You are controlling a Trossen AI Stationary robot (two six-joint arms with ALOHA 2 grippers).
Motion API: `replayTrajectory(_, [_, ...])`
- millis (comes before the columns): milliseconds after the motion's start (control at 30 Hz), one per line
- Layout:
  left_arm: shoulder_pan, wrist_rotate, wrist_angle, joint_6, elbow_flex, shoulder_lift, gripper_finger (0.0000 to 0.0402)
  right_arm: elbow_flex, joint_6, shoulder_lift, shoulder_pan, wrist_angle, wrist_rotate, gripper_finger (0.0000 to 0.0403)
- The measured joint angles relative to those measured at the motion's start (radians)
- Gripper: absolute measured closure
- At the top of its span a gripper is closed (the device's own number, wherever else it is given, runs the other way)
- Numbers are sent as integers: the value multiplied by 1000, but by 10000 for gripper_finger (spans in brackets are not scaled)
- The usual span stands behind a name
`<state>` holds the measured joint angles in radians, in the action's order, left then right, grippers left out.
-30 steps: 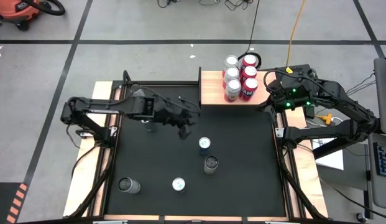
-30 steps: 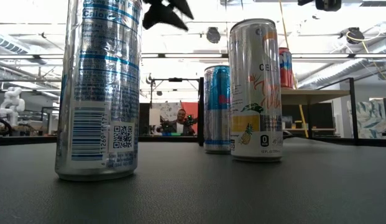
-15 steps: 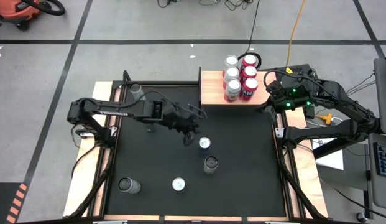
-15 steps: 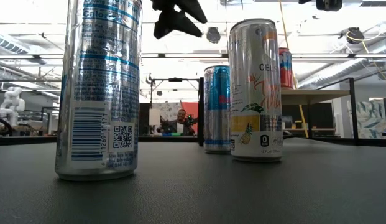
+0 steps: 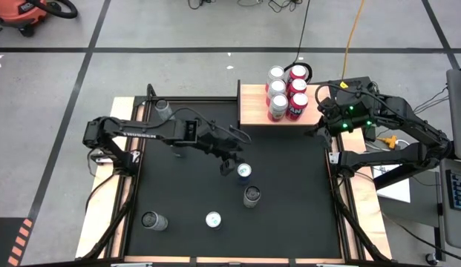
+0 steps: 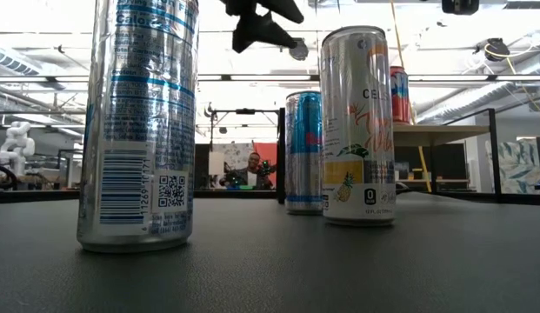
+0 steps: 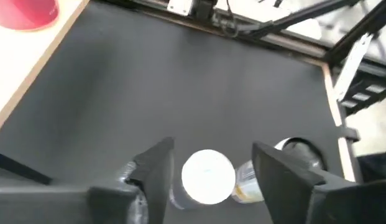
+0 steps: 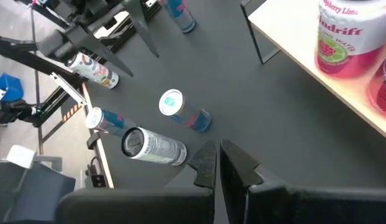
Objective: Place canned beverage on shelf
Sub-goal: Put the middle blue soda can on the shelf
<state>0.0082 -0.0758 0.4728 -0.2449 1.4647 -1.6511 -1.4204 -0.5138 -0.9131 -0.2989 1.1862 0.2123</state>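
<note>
My left gripper [image 5: 234,156] hangs open over the black mat, just above a blue-topped can [image 5: 244,172] that stands upright on its base. In the left wrist view the can's round top [image 7: 208,177] shows between and below the two fingers of the left gripper [image 7: 212,148], which stand either side without touching it. The shelf [image 5: 252,111], a light-wood board at the far edge, carries several upright cans [image 5: 286,93]. My right gripper [image 5: 319,128] waits shut beside the shelf's right end, and its fingers [image 8: 217,155] hold nothing.
More cans stand on the mat: one [image 5: 252,195] just nearer than the blue-topped can, two [image 5: 213,219] [image 5: 152,220] toward the near edge, one [image 5: 162,109] in the far left corner. Bare mat lies between the shelf [image 6: 435,130] and these cans.
My left gripper has gone toward the table's right and near side and sunk, ending close above the blue-topped can. It has also rolled a little. No can has moved.
</note>
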Motion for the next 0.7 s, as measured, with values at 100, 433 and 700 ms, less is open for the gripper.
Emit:
replayTrajectory(100, [0, 1, 44, 17, 0, -20, 151, 0, 1, -2, 0, 0, -10, 403])
replayTrajectory(433, [-11, -4, 75, 16, 0, -66, 130, 0, 1, -13, 0, -5, -26, 403])
replayTrajectory(700, [-16, -6, 61, 15, 0, -80, 129, 0, -9, -13, 0, -5, -25, 403])
